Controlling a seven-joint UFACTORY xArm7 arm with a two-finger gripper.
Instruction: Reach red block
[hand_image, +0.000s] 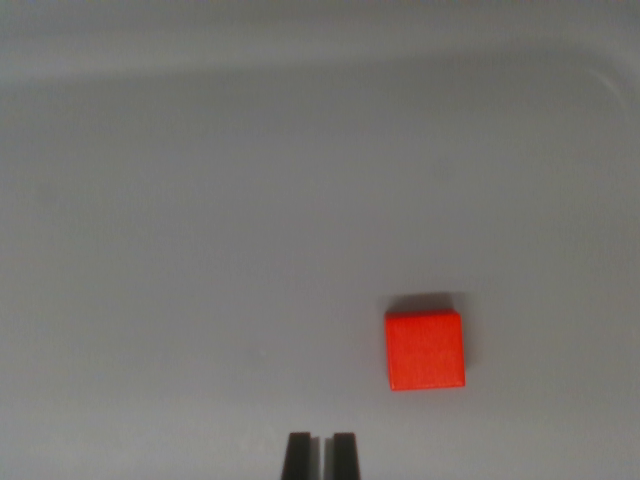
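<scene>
gripper (320, 455) at bottom edge of the wrist view, only the two dark fingertips (298, 455) showing, pressed nearly together with a thin slit between them, nothing pinched. red block (426, 350) sits flat on the grey surface (200, 220), up and toward the wrist view's right of the tips, near but clearly apart, not touching. block's top face looks square, small dark shadow along its far edge. faint curved pale band runs across the top of the surface and bends down at the upper right corner.
</scene>
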